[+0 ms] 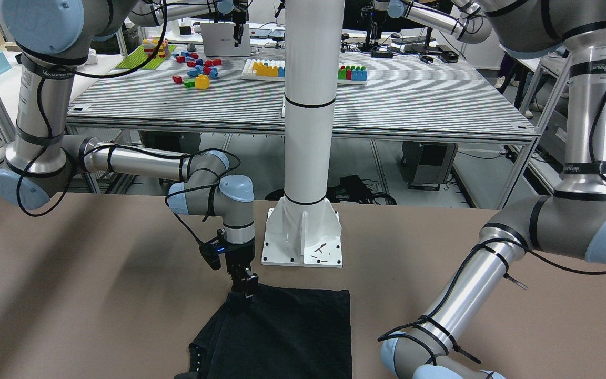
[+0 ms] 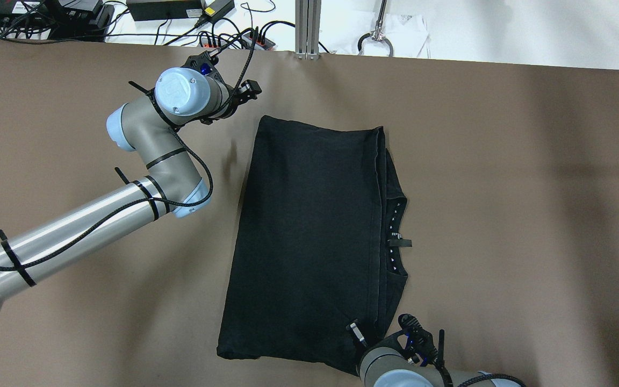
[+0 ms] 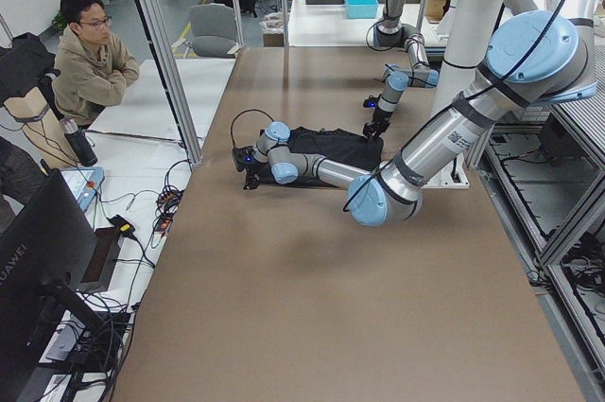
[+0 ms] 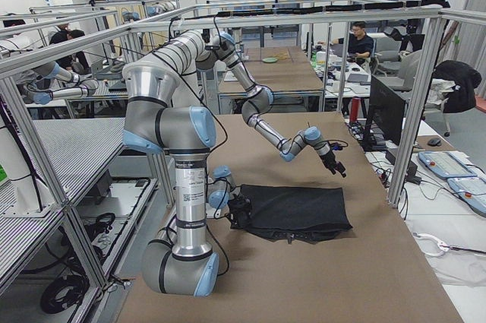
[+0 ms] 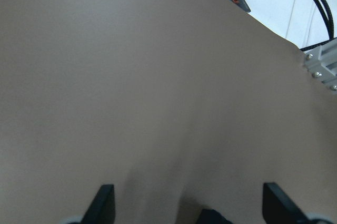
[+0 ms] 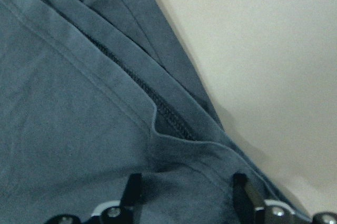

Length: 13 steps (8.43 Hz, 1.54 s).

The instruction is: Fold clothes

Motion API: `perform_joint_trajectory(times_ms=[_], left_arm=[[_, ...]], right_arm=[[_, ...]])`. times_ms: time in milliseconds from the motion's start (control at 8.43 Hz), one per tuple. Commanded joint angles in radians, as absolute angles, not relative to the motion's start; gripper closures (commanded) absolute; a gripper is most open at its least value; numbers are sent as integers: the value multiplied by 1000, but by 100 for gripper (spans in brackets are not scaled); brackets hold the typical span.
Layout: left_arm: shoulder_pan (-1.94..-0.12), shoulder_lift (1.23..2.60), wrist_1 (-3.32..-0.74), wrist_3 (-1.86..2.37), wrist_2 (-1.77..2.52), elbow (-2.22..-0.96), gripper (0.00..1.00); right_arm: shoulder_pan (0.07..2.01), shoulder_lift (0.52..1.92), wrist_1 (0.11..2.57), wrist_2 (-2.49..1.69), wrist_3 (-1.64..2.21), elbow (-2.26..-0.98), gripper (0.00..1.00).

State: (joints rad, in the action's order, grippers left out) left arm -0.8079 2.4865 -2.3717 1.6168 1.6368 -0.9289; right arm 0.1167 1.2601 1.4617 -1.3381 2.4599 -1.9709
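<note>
- The right fingers (image 6: 132,188) stand apart, open, with their tips down on the black garment (image 2: 309,236). Dark cloth lies across the gap between them and nothing is pinched.
- They sit at the garment's corner nearest the robot, on its right side. Several hemmed edges (image 6: 158,108) stack there and run diagonally. Just past that stack the bare brown surface (image 2: 530,215) begins.
- The left fingers (image 5: 103,202) are likewise spread wide and hold nothing, with bare surface and just the tip of the garment's corner showing between them.
- From overhead they hang just off the garment's far left corner, apart from the cloth. They are close to the surface's far edge, where black cables (image 5: 310,2) and a metal bracket (image 5: 322,68) show.
- The garment lies flat in the middle of the surface, folded to a rough rectangle. Its left edge is one clean straight line. Its right side shows layers out of line, with the neckline and a small black loop (image 2: 400,243) poking out past the top layer.
- Wide bare surface lies on both sides of the garment. On the robot's side the white pillar base (image 1: 303,242) stands near the garment's edge but apart from it.
- "HUAWEI" reads on the back of the dark monitor (image 3: 38,279) in the left side view.
- White marks inside the neckline (image 2: 394,226) are too small to read.
- A printed band on the right arm (image 1: 53,73) cannot be read with certainty.
</note>
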Motion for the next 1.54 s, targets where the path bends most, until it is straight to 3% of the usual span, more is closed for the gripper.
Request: perform_joint_trajectory(times_ms=[0, 119, 593, 1187, 1424], left_arm=[[-799, 2488, -2372, 1617, 1634, -928, 0], [-798, 2491, -2370, 1617, 1634, -928, 0], [-796, 2496, -2367, 1620, 1615, -928, 0], [-799, 2485, -2367, 1638, 1615, -958, 0], [-789, 2372, -2365, 1727, 1621, -1134, 0]], right_arm=[[118, 1261, 1466, -1341, 2457, -1968, 33], [118, 1261, 1466, -1341, 2456, -1968, 35], [118, 1261, 1466, -1336, 2456, -1967, 100], [130, 1261, 1471, -1344, 2434, -2002, 100], [132, 1308, 1465, -1347, 2402, -2089, 100]])
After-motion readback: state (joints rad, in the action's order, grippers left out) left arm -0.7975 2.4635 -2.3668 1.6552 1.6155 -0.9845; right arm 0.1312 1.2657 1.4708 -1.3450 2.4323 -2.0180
